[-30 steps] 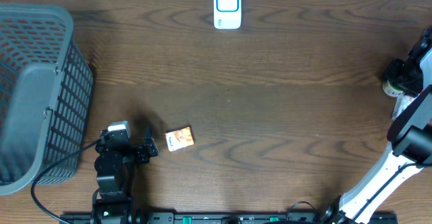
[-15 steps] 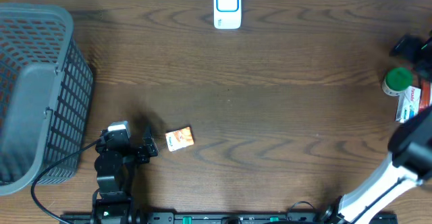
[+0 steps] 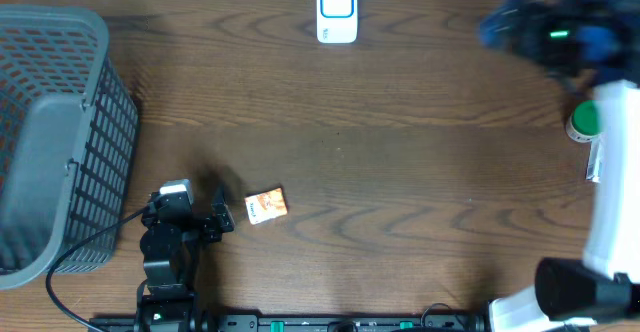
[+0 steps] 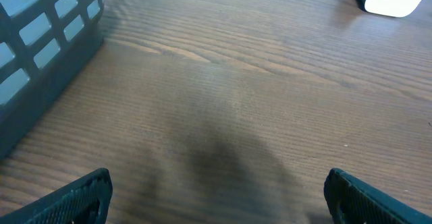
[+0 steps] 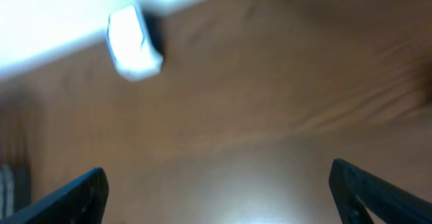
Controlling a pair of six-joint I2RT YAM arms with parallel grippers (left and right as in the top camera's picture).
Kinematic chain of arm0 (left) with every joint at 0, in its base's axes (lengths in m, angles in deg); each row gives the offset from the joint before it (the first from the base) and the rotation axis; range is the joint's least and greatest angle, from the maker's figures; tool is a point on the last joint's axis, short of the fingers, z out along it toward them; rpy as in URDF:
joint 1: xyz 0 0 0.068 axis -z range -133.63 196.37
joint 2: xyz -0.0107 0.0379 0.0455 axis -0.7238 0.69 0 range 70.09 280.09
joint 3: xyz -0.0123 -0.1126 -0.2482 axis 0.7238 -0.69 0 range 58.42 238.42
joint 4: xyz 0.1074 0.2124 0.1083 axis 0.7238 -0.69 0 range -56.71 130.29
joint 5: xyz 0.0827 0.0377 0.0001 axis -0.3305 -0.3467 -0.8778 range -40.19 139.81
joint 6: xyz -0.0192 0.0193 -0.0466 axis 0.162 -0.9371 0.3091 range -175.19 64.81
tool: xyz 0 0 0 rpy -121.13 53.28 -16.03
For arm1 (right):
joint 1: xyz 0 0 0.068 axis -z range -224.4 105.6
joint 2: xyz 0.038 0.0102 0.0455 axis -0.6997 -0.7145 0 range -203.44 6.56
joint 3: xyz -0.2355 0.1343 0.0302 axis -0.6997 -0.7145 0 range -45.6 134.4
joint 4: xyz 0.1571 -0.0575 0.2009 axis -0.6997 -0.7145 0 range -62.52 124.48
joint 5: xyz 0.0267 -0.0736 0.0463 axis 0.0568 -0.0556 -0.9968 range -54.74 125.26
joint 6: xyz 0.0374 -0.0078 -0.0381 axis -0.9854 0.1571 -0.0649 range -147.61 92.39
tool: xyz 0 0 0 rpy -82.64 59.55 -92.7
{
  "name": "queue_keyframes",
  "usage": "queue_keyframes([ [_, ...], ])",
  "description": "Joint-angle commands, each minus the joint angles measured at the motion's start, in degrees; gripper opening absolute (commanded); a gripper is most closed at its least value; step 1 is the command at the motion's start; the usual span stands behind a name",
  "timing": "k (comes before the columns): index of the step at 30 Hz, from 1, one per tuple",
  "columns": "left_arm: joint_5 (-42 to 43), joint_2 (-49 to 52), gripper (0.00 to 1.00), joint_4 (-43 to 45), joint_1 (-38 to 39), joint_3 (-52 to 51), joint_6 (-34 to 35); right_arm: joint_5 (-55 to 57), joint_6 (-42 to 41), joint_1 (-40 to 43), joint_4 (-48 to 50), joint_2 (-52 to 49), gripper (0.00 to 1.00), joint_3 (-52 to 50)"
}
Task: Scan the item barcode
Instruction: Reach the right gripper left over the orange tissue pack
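The white and blue scanner [image 3: 337,10] stands at the table's far edge; it also shows as a blurred white shape [image 5: 133,42] in the right wrist view. A small orange packet [image 3: 266,205] lies near the front left, just right of my left gripper [image 3: 200,214]. That gripper [image 4: 219,198] is open over bare wood. My right gripper [image 3: 515,24] is a motion blur at the far right, well right of the scanner. It is open [image 5: 219,193] and holds nothing. A green-capped bottle [image 3: 584,120] stands at the right edge.
A dark mesh basket [image 3: 60,122] fills the left side, and its wall [image 4: 47,42] shows in the left wrist view. A white packet [image 3: 594,158] lies just in front of the green-capped bottle. The right arm's white link [image 3: 612,202] runs along the right edge.
My right gripper has lifted off the green-capped bottle with its jaws apart and swung toward the far edge and leftward. The bottle stays at the right edge. The left arm has not moved.
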Motion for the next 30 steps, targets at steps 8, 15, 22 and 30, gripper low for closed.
queue_keyframes([
  [8,0.5,-0.1,0.99,-1.9,0.2,-0.7,-1.0,-0.7,-2.5,-21.6,5.4,-2.0,0.99,-13.8],
  [15,7.9,-0.1,0.99,7.7,0.2,1.3,-2.0,0.0,-7.0,-31.1,12.2,-2.0,0.99,-23.1],
  [22,19.3,-0.3,0.99,14.9,0.2,9.7,-1.7,0.0,-10.8,-37.1,18.4,-2.0,0.99,-30.3],
  [30,19.1,-9.1,0.99,6.4,0.1,17.3,-3.1,5.6,-16.0,-42.6,23.3,-2.6,0.99,-33.7],
])
